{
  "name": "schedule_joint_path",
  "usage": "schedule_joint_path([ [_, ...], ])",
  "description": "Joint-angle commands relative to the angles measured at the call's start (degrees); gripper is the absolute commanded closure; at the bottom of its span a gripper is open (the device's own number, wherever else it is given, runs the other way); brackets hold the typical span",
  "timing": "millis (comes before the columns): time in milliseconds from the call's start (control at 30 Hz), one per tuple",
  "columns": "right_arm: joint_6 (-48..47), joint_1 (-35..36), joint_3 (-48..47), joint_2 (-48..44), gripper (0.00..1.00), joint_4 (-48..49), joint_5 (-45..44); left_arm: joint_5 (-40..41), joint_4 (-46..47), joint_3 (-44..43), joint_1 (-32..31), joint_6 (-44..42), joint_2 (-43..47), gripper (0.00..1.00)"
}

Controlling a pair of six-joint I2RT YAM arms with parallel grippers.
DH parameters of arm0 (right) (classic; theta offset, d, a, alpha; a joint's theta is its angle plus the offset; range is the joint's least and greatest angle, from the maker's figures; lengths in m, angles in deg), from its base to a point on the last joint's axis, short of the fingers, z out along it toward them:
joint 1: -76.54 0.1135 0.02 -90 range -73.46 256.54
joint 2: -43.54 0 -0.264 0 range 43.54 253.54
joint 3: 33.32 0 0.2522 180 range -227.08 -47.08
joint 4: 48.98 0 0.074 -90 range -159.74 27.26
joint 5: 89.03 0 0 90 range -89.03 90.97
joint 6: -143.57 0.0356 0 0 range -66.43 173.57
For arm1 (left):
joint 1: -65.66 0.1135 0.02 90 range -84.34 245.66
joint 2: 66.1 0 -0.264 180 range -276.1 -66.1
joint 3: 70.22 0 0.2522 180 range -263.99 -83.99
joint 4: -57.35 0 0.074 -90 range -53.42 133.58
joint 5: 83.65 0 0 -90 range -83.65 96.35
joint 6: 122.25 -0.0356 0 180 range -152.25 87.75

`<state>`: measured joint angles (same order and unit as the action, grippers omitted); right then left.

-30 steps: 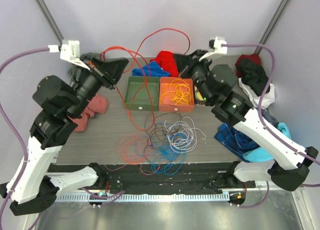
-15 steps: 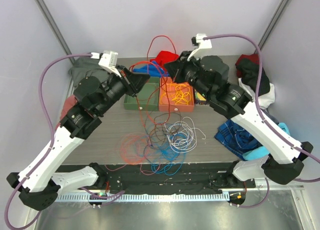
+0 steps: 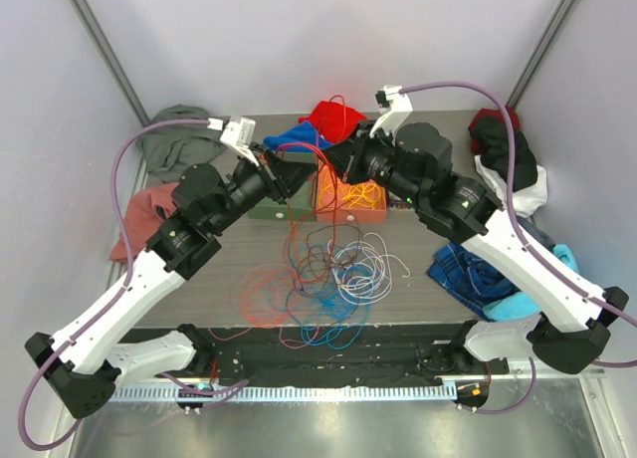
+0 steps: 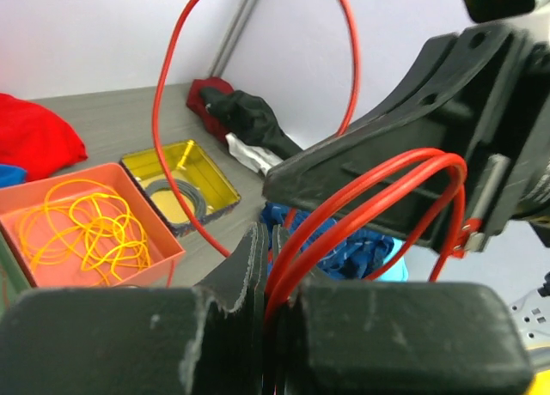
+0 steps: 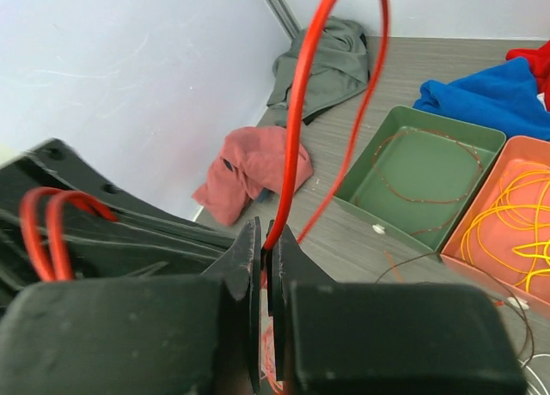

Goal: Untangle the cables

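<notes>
Two pincers clamped: L pincer [image 4: 268,240] & R pincer [image 5: 265,236] each pinched the red cable [image 5: 295,120], upper centre in top view.

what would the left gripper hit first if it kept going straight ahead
Probably the right gripper, crossing close ahead of the left gripper, both pinching the red cable; depth is unclear.
</notes>
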<state>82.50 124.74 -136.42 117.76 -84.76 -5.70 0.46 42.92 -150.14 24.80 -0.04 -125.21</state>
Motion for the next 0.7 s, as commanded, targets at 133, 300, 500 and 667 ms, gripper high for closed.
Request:
schedule_joint_path([
  [133,3.94,0.22,0.13,-2.23,0.99,3.65,2.72,-3.78,9.01,5.41,-0.36,1.46,0.84,0.96],
  [300,5.61,0.13,0.22,-1.97,0.99,4.09,4.04,-4.48,11.74,7.96,-0.8,1.98,1.02,0.87],
  [500,5.09,0.22,0.39,-2.06,0.99,3.39,2.55,-3.78,12.89,9.99,-1.06,2.25,2.68,0.79],
  [667,3.42,0.22,1.09,-2.23,0.99,1.46,-0.26,-2.02,11.74,11.04,-1.06,1.55,5.32,0.8],
])
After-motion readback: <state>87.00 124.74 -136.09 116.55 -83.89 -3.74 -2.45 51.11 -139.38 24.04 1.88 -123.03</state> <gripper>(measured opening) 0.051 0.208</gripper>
